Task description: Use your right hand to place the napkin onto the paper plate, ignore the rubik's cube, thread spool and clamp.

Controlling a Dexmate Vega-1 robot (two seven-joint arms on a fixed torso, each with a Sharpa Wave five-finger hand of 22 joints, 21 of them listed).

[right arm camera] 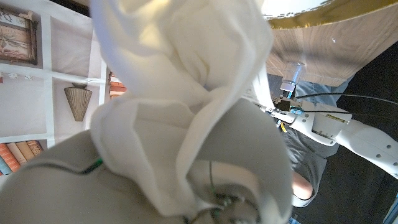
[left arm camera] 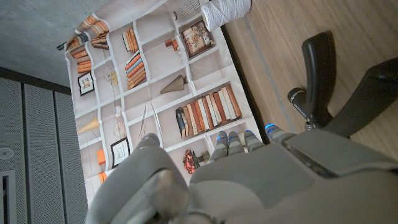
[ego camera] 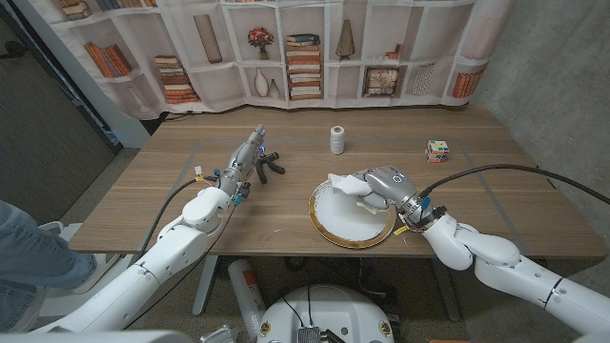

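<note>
Napkin is in my right hand, and I see the fingers closed around the white crumpled cloth, above the paper plate. In the head view the hand is over the far right part of the plate, and the napkin sticks out from the fingers toward the plate's far rim. I cannot tell if the napkin already touches the plate or hangs just above it. In the right wrist view the napkin covers the hand in loose folds, and the gold rim of the plate shows beyond it.

The plate is white with a gold edge and it lies near the front edge of the wooden table, a little right of the middle.

My left hand is stretched out on the left half of the table, fingers pointing away from me, just beside the black clamp. In the left wrist view the fingers look straight and together and hold nothing, and the clamp is near them; whether they touch I cannot tell.

The thread spool stands upright beyond the plate, toward the far edge. The rubik's cube sits far to the right, well apart from the plate
</note>
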